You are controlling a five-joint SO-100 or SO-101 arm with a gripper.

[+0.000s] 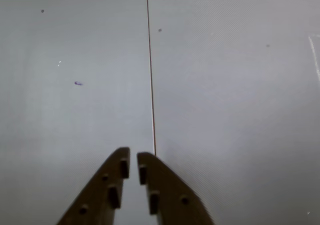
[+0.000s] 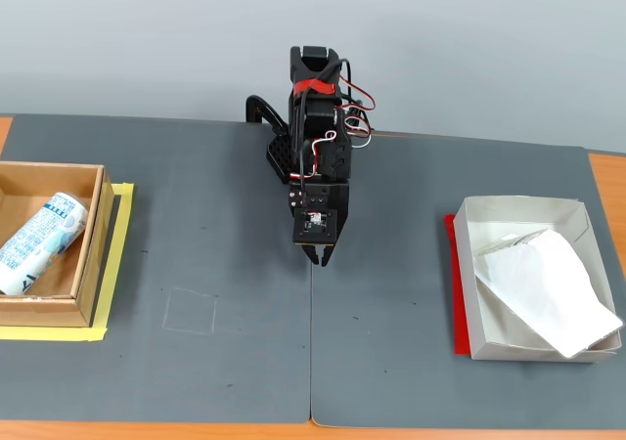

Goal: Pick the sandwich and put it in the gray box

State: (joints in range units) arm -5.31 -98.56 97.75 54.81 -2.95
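End effector: in the wrist view we see the end effector (image 1: 133, 157) from behind, its two brown fingers (image 1: 111, 184) nearly together with only a narrow slit between the tips and nothing held; in the fixed view it (image 2: 320, 258) points down at the surface (image 2: 215, 196), too small for us to read the gap.
Seam: the wrist view shows a thin line (image 1: 151, 70) running straight ahead from the fingertips; the fixed view shows the same seam (image 2: 311, 342) between two grey mats.
Sandwich: only the fixed view shows the sandwich (image 2: 543, 286), well off to that view's right of the end effector, lying tilted inside the gray box (image 2: 468, 293), one corner over the box's near right rim.
Other side: far left in the fixed view, a brown cardboard box (image 2: 90, 259) holding a blue-white can (image 2: 37, 241) lying down.
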